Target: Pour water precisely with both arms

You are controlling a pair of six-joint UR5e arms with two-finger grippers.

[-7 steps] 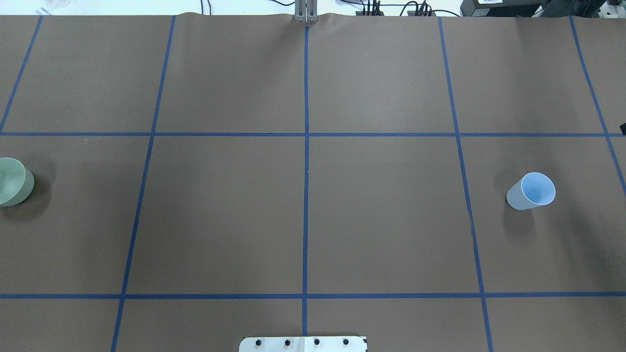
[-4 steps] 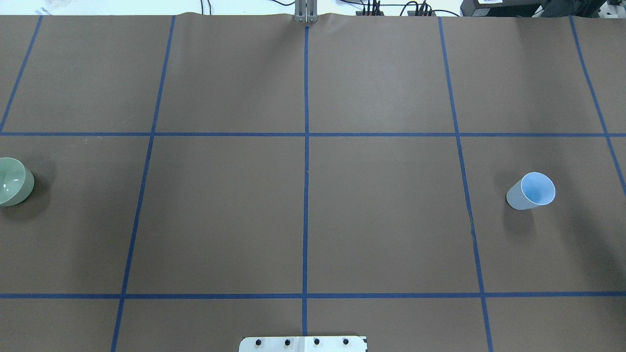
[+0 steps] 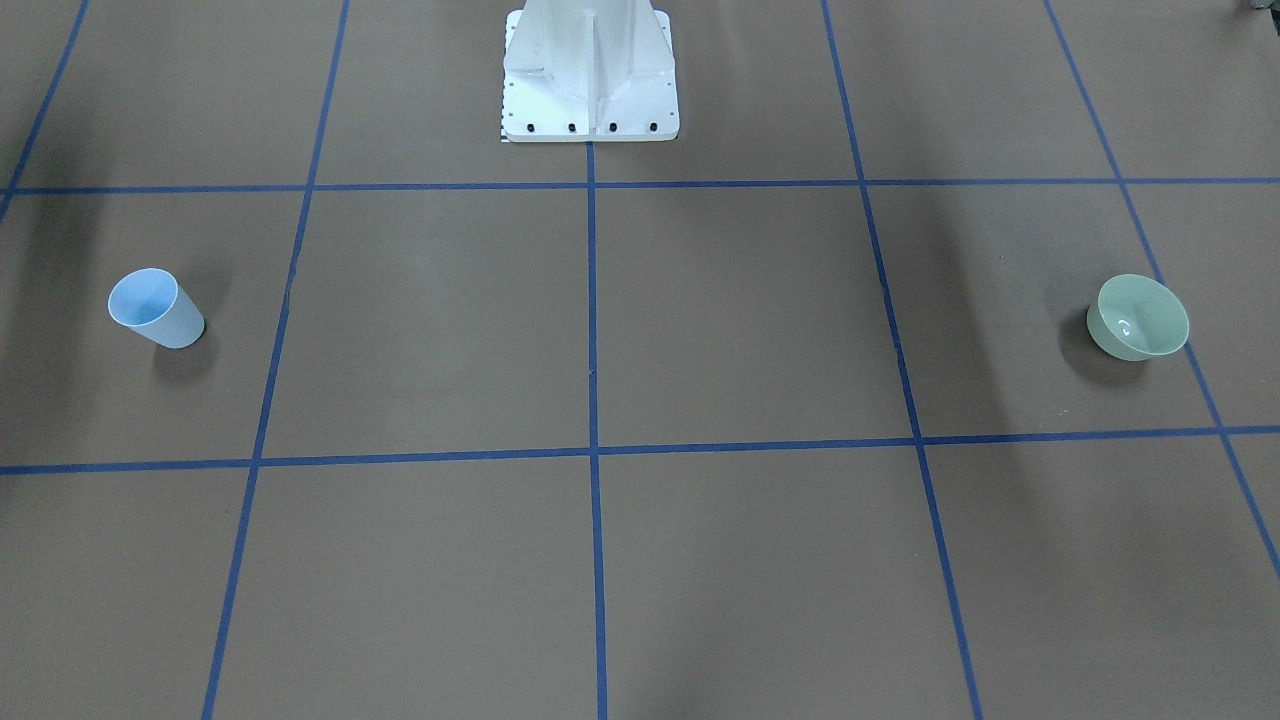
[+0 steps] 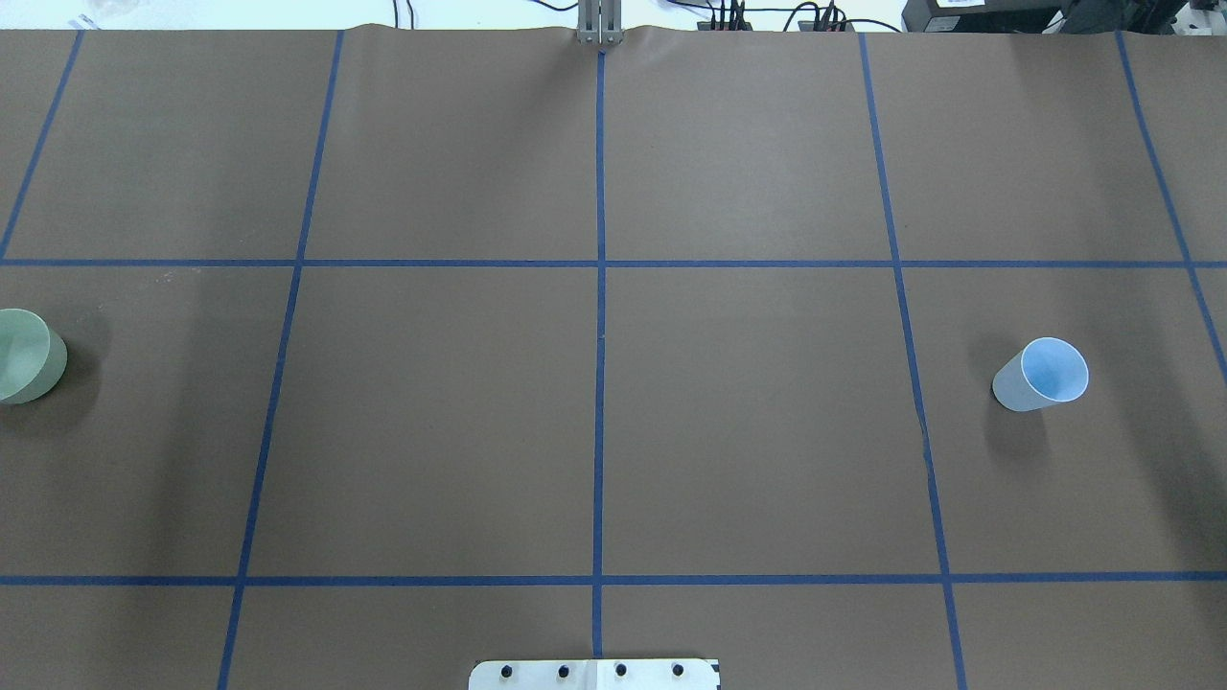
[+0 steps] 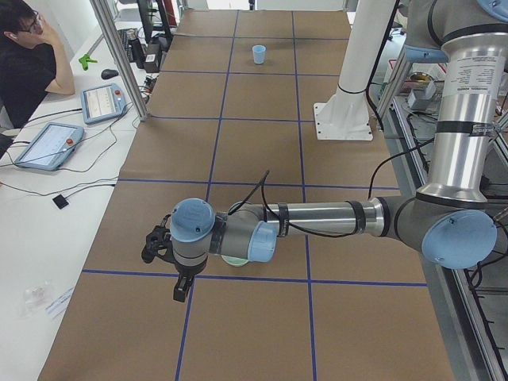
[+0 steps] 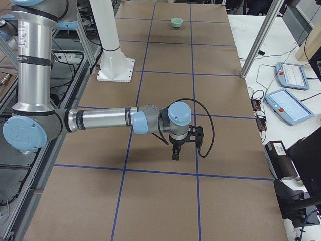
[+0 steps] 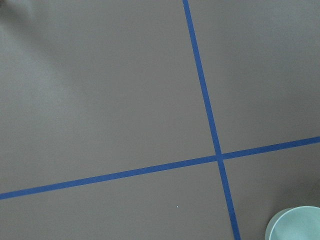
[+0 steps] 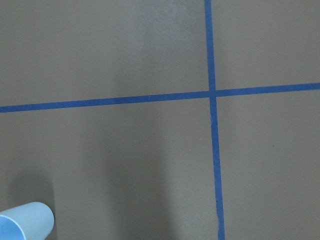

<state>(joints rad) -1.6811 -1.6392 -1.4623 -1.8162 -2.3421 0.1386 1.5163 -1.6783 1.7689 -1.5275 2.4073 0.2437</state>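
Observation:
A pale green bowl point(image 4: 24, 355) stands at the table's left edge; it also shows in the front view point(image 3: 1138, 318) with a small glint inside, which may be water. A light blue cup point(image 4: 1042, 376) stands upright at the right, also in the front view point(image 3: 155, 308). Both arms are outside the overhead and front views. In the left side view my left arm point(image 5: 317, 218) reaches high over the bowl, with its gripper point(image 5: 182, 290) pointing down just past it. In the right side view my right gripper point(image 6: 175, 153) points down and its wrist hides the cup. I cannot tell whether either gripper is open or shut.
The white pedestal point(image 3: 590, 70) stands at the table's robot side. Blue tape lines point(image 4: 599, 383) divide the brown table cover into squares. An operator point(image 5: 24, 63) sits beside tablets point(image 5: 48, 143) off the table's edge. More tablets point(image 6: 293, 108) lie on the side bench.
A small dark object at the right edge of the overhead view has gone out of view. A glint appeared in the green bowl half a second ago and is gone from that view now.

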